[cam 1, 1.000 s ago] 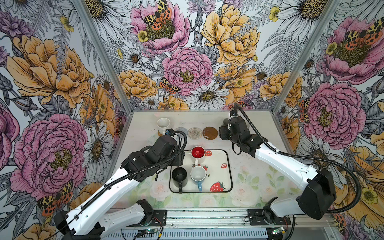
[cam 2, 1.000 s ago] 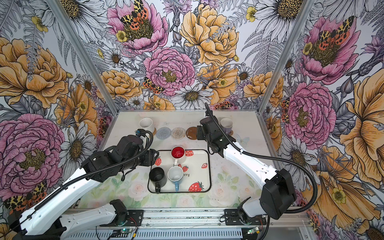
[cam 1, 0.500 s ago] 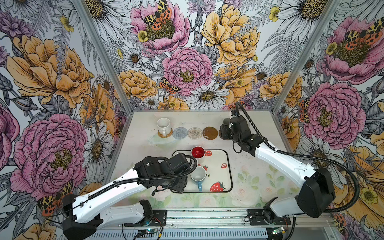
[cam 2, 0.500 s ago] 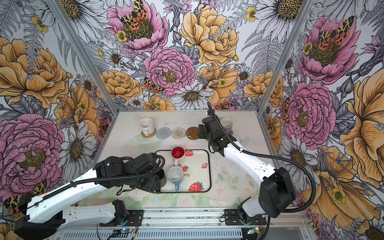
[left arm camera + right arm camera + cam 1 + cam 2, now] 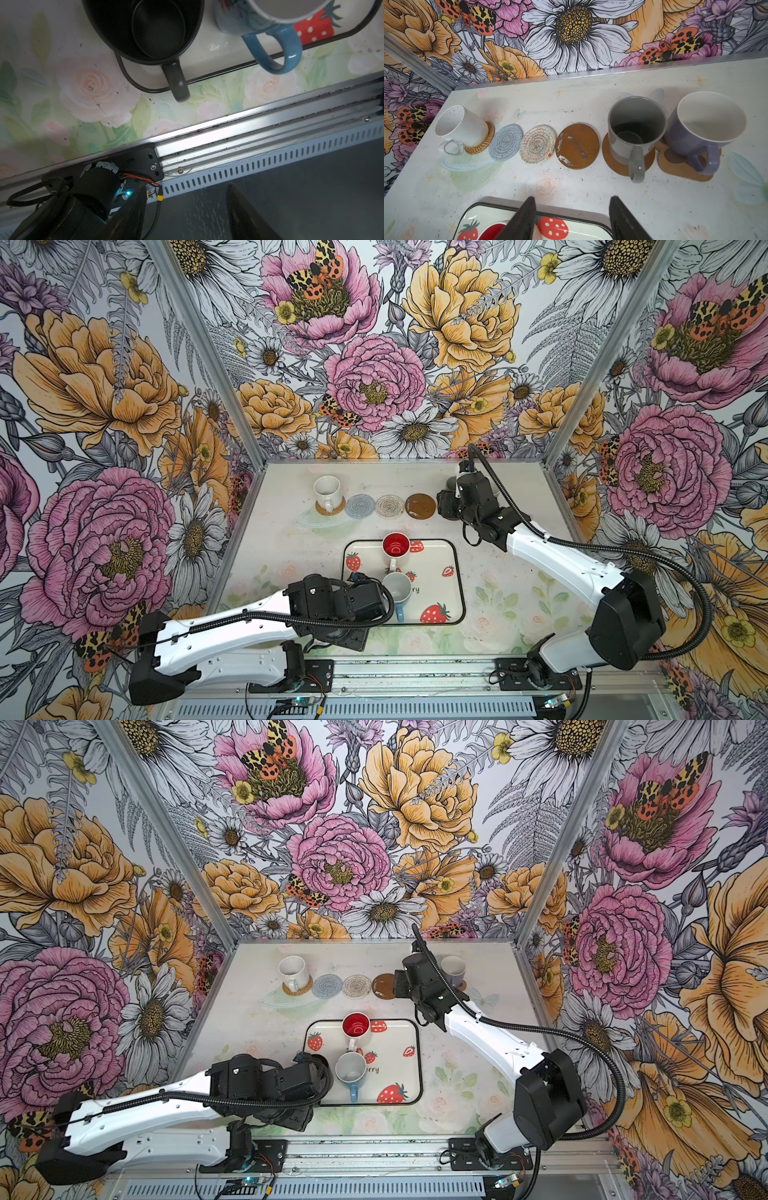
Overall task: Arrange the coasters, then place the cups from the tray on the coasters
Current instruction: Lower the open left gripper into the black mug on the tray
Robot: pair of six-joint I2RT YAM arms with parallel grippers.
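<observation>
Along the back, a white cup [image 5: 327, 490] stands on the rattan coaster [image 5: 332, 508]. Beside it lie the bare blue-grey [image 5: 360, 506], beaded [image 5: 389, 506] and brown [image 5: 420, 506] coasters. A grey cup [image 5: 636, 128] rests on another brown disc [image 5: 612, 162], and a lavender cup [image 5: 453, 969] on the paw coaster [image 5: 683, 168]. The tray [image 5: 440, 593] holds a red-lined cup [image 5: 396, 544], a light blue cup [image 5: 397, 589] and a black cup [image 5: 149, 29]. My left gripper [image 5: 187, 186] hangs open and empty past the table's front rail. My right gripper [image 5: 572, 197] is open and empty above the tray's far edge.
My left arm [image 5: 332, 601] lies low across the tray's front left corner and hides the black cup in both top views. The metal front rail [image 5: 249, 128] and floral walls bound the table. My right arm [image 5: 552, 556] crosses the right side.
My left arm has swung from the tray's left edge down to the tray's front left corner. The right arm has barely moved.
</observation>
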